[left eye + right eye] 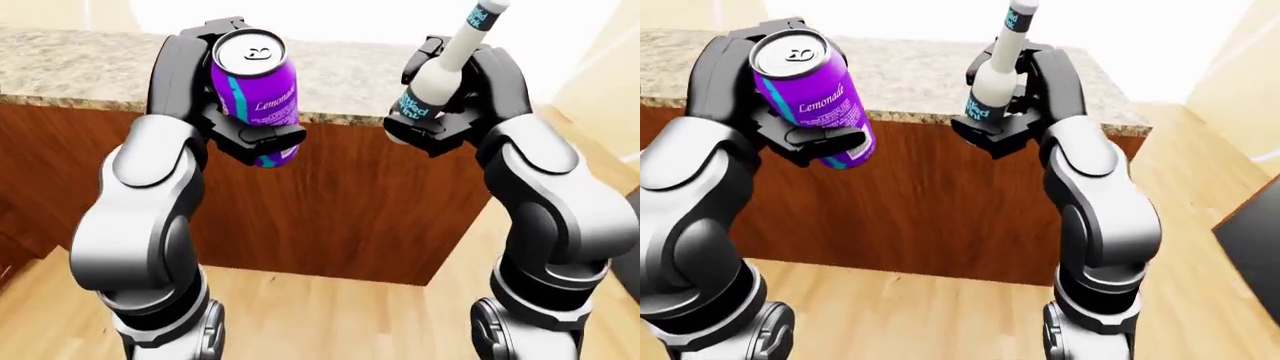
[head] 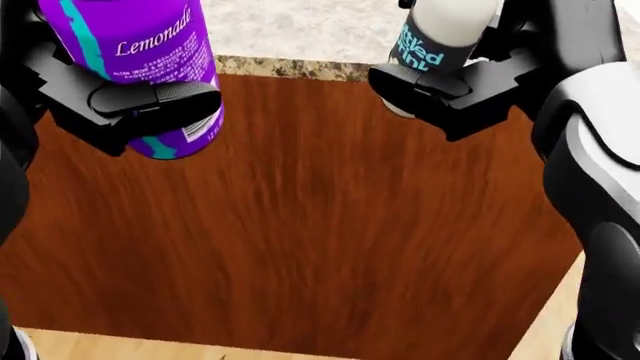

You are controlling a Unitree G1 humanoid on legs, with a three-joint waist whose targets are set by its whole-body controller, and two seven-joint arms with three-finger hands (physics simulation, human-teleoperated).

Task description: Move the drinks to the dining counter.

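My left hand [image 1: 245, 127] is shut on a purple lemonade can [image 1: 255, 86], held upright at the upper left of the left-eye view. In my right hand [image 1: 430, 124], also shut, stands a white bottle [image 1: 440, 67] with a dark label band, its neck leaning up and to the right. Both drinks hang in the air on my side of the dining counter [image 1: 90, 64], a speckled stone top over a dark wooden face [image 2: 300, 225]. In the head view the can [image 2: 140, 52] and the bottle [image 2: 435, 34] sit level with the counter's edge.
A light wooden floor [image 1: 340, 315] runs below the counter's wooden face. The counter ends at the right of the eye views [image 1: 1120, 124], with open floor past it. A dark object's corner [image 1: 1255, 240] shows at the right edge of the right-eye view.
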